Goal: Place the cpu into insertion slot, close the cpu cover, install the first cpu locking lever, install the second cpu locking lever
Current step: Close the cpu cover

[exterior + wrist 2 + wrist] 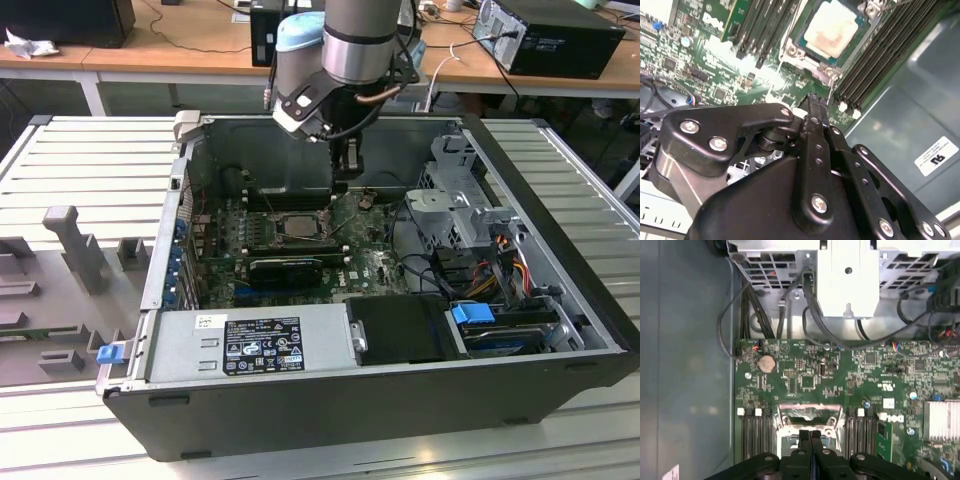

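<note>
Black claw clenched, gripping nothing, hanging just beside silver-rimmed square insertion slot. Pale silver-grey square cpu lying in slot, middle of exterior view. Judging: latching step needing slow, steady push, tips avoiding cpu.

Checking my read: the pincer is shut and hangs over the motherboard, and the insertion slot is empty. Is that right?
Not quite. The insertion slot is not empty: the second wrist view shows the cpu lying in it, pale metal top up. The rest holds: the pincer is shut and hangs over the green motherboard.
</note>
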Available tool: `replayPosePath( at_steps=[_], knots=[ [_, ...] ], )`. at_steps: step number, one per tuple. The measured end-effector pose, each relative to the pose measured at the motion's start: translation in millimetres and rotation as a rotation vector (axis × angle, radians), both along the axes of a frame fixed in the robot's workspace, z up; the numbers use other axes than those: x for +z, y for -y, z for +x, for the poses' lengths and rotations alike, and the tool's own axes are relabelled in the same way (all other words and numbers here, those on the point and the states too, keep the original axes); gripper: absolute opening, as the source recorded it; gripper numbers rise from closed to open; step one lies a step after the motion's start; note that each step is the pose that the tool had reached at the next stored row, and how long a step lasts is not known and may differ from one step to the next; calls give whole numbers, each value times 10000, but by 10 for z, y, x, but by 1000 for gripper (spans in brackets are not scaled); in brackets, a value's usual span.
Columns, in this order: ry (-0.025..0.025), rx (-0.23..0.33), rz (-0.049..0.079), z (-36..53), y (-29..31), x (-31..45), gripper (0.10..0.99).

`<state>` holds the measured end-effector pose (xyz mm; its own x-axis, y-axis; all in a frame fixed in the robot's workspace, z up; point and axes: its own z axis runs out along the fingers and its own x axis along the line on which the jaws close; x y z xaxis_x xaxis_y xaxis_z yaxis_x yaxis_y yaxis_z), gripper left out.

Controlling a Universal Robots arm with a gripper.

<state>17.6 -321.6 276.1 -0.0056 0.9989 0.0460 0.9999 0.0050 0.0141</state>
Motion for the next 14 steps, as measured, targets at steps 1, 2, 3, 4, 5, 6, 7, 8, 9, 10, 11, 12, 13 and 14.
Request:
replayPosePath(
  at_steps=[1, 2, 3, 4, 5, 6, 7, 8, 9, 10, 11, 12, 13, 14],
  knots=[
    [-1, 17, 33, 15, 0, 0, 106],
    [-1, 22, 71, 27, 0, 0, 106],
    [-2, 25, 112, 37, 0, 0, 106],
    [-3, 28, 143, 45, 0, -1, 106],
    [-4, 34, 176, 55, 0, -1, 106],
    [-14, 37, 184, 75, -1, -2, 106],
    [-26, 37, 183, 95, 0, -1, 106],
    [-30, 39, 182, 110, 0, -1, 106],
    [-36, 39, 182, 131, 0, -2, 106],
    [-40, 38, 182, 148, 0, -2, 106],
    [-42, 38, 183, 158, 0, -2, 106],
    [-44, 38, 182, 179, 0, -2, 106],
    [-46, 38, 182, 192, 0, -2, 106],
    [-58, 39, 181, 224, 0, -3, 106]
  ],
)
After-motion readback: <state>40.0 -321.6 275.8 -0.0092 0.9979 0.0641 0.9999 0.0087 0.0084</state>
